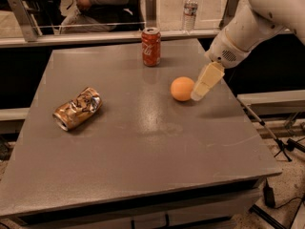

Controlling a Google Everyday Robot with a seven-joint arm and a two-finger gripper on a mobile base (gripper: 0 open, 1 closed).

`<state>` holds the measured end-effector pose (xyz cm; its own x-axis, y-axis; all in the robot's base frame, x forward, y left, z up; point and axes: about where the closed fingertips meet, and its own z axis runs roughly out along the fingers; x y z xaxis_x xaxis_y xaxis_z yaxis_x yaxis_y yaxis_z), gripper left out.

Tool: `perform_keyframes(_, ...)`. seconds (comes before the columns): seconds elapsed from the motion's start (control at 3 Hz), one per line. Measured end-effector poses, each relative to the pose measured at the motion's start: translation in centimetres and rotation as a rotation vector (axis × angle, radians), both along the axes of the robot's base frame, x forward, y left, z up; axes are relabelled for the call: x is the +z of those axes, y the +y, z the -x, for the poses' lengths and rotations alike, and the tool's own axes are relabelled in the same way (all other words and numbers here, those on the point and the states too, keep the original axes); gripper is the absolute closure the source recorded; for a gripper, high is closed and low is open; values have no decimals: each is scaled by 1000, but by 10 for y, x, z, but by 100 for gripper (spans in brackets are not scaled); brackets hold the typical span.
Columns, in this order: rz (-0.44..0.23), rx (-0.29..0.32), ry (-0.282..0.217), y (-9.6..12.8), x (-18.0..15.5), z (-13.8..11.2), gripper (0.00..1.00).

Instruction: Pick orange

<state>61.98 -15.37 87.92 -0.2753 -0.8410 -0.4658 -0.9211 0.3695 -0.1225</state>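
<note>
Currently the approach step is in hand. The gripper (199,93) hangs low over the table (143,151), just right of the orange (182,88), touching it or nearly so. The orange rests right of centre, toward the far edge, not held. How wide the gripper stands cannot be told. Next move, by judgement: centre the gripper over the orange, then close and lift.

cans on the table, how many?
2. Upright red cola can near the far edge of the table; crushed can lying on its side at the left of the view. None seems hidden. The gripper is beside the orange, at its right.
</note>
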Motion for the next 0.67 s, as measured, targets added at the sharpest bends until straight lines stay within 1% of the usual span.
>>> perform_keyframes(0.33, -33, 34, 9, 19, -5, 0, 0)
perform_keyframes(0.67, -53, 67, 19, 35, -10, 4, 0)
